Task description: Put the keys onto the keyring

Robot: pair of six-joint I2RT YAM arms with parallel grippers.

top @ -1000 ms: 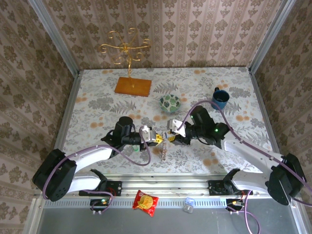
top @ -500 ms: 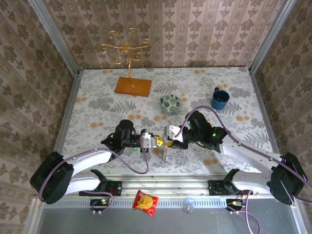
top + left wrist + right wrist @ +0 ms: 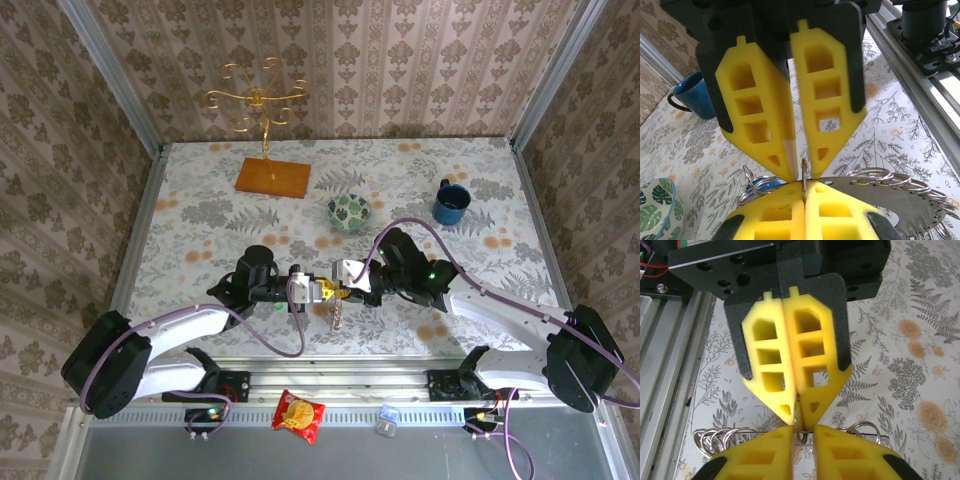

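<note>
The left gripper's [image 3: 804,189] yellow, cut-out foam fingers press together on the thin edge of the flat grey metal keyring [image 3: 880,200]. A blue key [image 3: 763,184] sits beside them. The right gripper's [image 3: 803,434] matching fingers stand narrowly apart, straddling that edge.

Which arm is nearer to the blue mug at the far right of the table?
Right. The right arm bends just below and left of the blue mug in the top view; the left arm lies much farther left.
</note>
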